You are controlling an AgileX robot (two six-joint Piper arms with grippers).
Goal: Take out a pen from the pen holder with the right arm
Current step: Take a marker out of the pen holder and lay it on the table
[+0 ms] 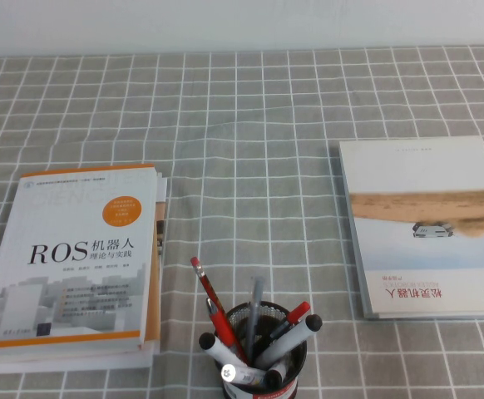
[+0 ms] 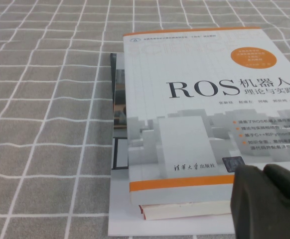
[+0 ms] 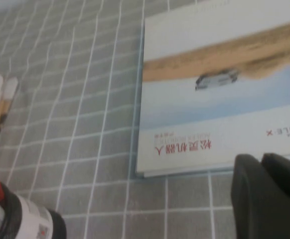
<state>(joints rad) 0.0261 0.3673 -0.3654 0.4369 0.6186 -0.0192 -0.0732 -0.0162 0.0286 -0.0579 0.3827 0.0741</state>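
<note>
1. The white-and-orange paperback book [image 1: 76,249] reads "ROS 机器人". The pale landscape-cover book [image 1: 429,224] reads "AGILE·X".
2. The left gripper [image 2: 262,172] is above the ROS book's corner, jaws pressed together, empty.
3. The right gripper [image 3: 260,160] is by the pale book's edge, jaws pressed together, empty. The black mesh pen holder [image 1: 296,362] with its pens [image 1: 254,303] stands well apart from it.

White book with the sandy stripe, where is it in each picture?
High view: the white book lies at the right; neither gripper shows.
Left wrist view: not in it; the shut left gripper shows in front of the ROS book.
Right wrist view: it fills much of the picture, just past the shut right gripper.
Shared landmark: the grey checked tablecloth, under everything in all three views.
</note>
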